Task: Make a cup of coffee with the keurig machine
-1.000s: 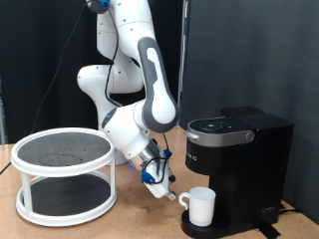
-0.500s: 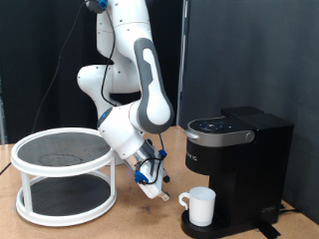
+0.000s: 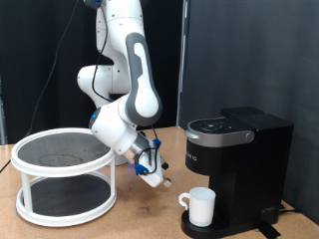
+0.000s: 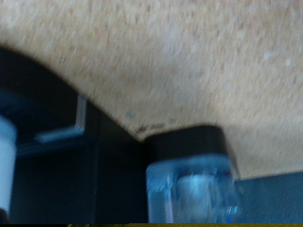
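1. Your arm fills the middle of the exterior view: white, folded down from the top, wrist angled toward the view's lower right.
2. Stand: white, round, two wire tiers, at the exterior view's left on the table. Both tiers look bare from this angle.
3. Keurig machine: black and boxy, at the exterior view's right, lid down, silver-rimmed top panel facing up. You see it in the wrist view only as a dark mass along one side and a translucent water tank.
4. Cup: white, upright on the machine's drip tray under the brew head, handle toward the view's left. A sliver of white at the wrist view's edge may be the cup; you cannot be sure.
5. Gripper: hangs in the air between stand and machine, above the table, touching neither, near the cup but clearly apart from it. Blue parts show at the fingers.
6. Finger state: you cannot tell from either view whether the fingers are apart or together. The wrist view is blurred and shows the machine's translucent blue water tank with its black base by the tan tabletop; nothing can be made out between the fingers.
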